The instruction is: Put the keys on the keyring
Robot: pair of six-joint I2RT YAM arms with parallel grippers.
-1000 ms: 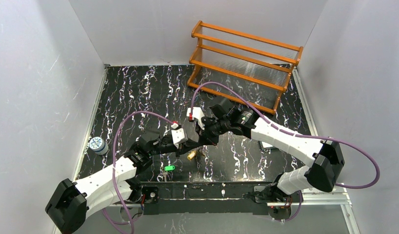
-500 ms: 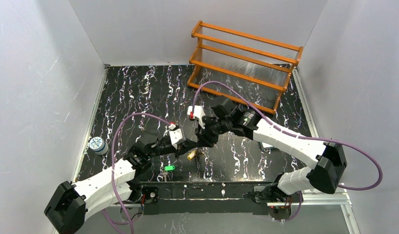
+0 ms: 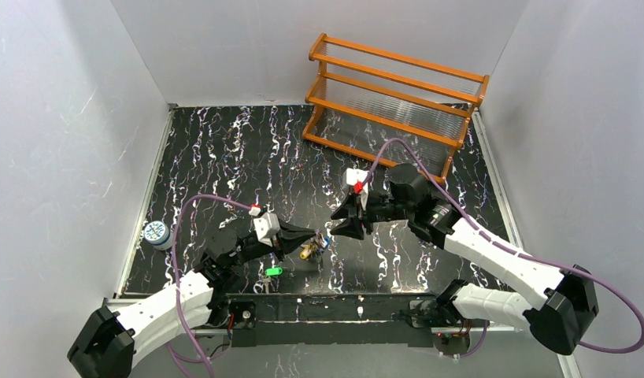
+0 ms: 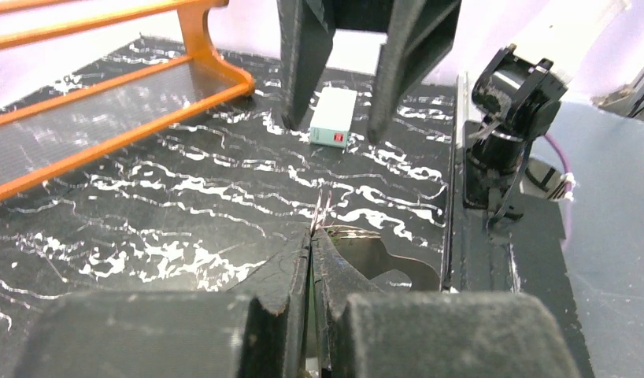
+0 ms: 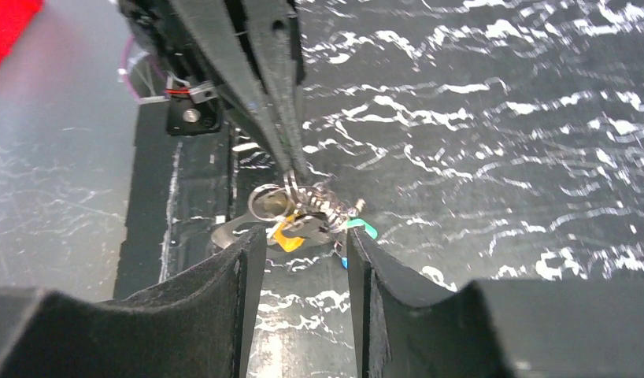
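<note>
Left claw (image 4: 312, 239) is pinched shut on the keys (image 5: 303, 216) bunch; right claw (image 5: 303, 246) is held wide just beside it; green key (image 3: 273, 271) is seen apart on the table (image 3: 224, 150).

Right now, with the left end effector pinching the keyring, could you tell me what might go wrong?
The left end effector grips only a thin edge of the keyring, so it may slip or twist. The open right end effector is just to the right of the keys close to the left fingers; closing could knock them.
</note>
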